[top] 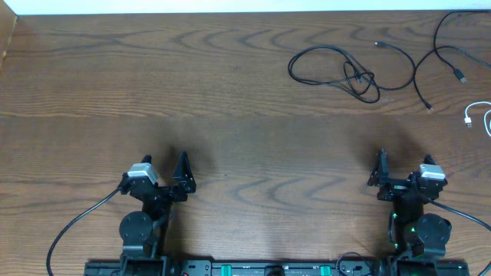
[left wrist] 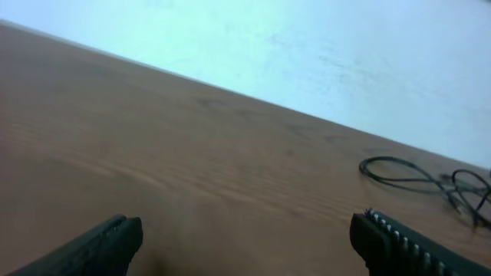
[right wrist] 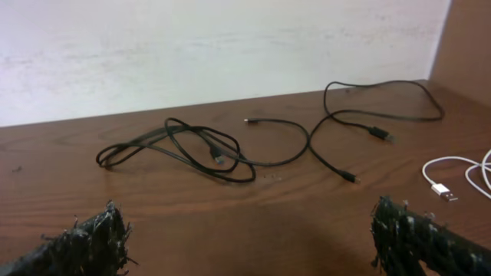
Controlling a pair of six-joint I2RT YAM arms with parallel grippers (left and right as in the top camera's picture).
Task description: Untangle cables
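The left tool (left wrist: 245,230) hangs over the near left of the wooden surface (top: 230,92), jaws spread wide and holding nothing. At the far right lie a looped black cable (top: 359,79), a long black cable (top: 415,73) and a white cable (top: 469,119) by the right edge. The right tool (right wrist: 249,218) is on the near side, gaping and empty, well apart from them.

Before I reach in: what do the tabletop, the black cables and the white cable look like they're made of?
Tabletop: wood or wood-look laminate; brown with swirling grain, a dull finish.
Black cables: probably a rubber or plastic jacket; thin, smooth, lying in loose loops.
White cable: probably a smooth plastic jacket; its plug end looks white, the tip too small to judge.
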